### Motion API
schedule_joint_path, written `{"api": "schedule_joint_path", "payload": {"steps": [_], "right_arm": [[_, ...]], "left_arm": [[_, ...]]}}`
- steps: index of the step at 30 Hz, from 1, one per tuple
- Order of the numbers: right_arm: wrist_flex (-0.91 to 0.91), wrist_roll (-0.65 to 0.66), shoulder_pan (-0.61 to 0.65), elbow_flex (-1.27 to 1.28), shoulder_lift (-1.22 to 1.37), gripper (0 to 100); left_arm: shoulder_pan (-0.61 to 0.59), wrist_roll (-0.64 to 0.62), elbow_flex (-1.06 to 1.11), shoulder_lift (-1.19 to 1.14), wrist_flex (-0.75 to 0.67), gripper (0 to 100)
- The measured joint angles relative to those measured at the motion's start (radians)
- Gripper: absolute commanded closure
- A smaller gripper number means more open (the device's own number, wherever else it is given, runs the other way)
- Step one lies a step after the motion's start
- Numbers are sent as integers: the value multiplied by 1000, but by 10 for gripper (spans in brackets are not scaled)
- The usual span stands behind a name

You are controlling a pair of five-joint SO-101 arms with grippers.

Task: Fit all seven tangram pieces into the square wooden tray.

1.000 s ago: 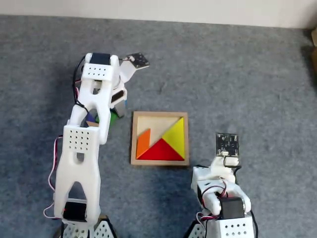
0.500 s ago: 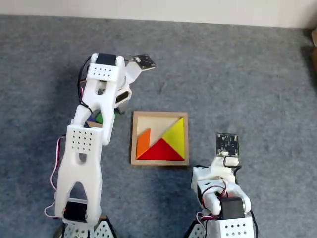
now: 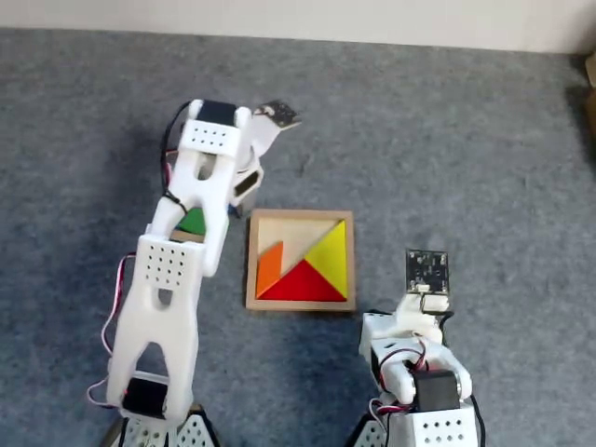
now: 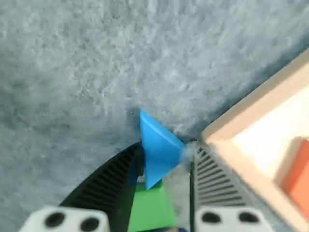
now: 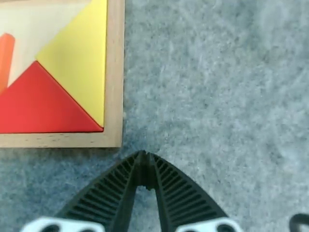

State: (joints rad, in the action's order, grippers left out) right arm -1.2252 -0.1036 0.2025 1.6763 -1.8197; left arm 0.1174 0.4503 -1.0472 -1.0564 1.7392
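Observation:
The square wooden tray (image 3: 300, 306) lies mid-table holding a red triangle (image 3: 300, 282), a yellow triangle (image 3: 331, 251) and an orange piece (image 3: 269, 265). My left gripper (image 4: 164, 162) is shut on a blue triangle (image 4: 157, 150), held just off the tray's corner (image 4: 217, 137) above the carpet. A green piece (image 4: 149, 210) lies below it, seen too as the green piece (image 3: 193, 222) under the left arm (image 3: 200, 200). My right gripper (image 5: 144, 176) is shut with nothing in it, held above the carpet near the tray's edge (image 5: 116, 96), by the yellow triangle (image 5: 79, 55) and red triangle (image 5: 38, 104).
Grey carpet covers the whole table, with free room right of and behind the tray. A small brownish piece (image 3: 177, 234) peeks out beside the green one under the left arm. The right arm (image 3: 419, 372) sits folded at the near edge.
The left arm has swung right toward the tray's far-left corner, carrying the blue triangle. The right arm has not moved.

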Motion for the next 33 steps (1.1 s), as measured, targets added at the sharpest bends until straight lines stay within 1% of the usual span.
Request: {"api": "schedule_joint_path", "payload": {"steps": [4,10,13,17,21,28,33], "right_arm": [[0,0,0,0,0,993],[0,0,0,0,0,993],[0,0,0,0,0,993],[0,0,0,0,0,993],[0,0,0,0,0,993],[0,0,0,0,0,993],[0,0,0,0,0,993]], "left_arm": [[32,-118,0,49,3,936],[101,-259,0,117,6,934],[138,-295,-2,126,6,937],[187,-307,3,132,11,937],[227,-334,126,221,12,937],[295,-448,382,451,12,937],[311,-549,468,489,12,934]]}}
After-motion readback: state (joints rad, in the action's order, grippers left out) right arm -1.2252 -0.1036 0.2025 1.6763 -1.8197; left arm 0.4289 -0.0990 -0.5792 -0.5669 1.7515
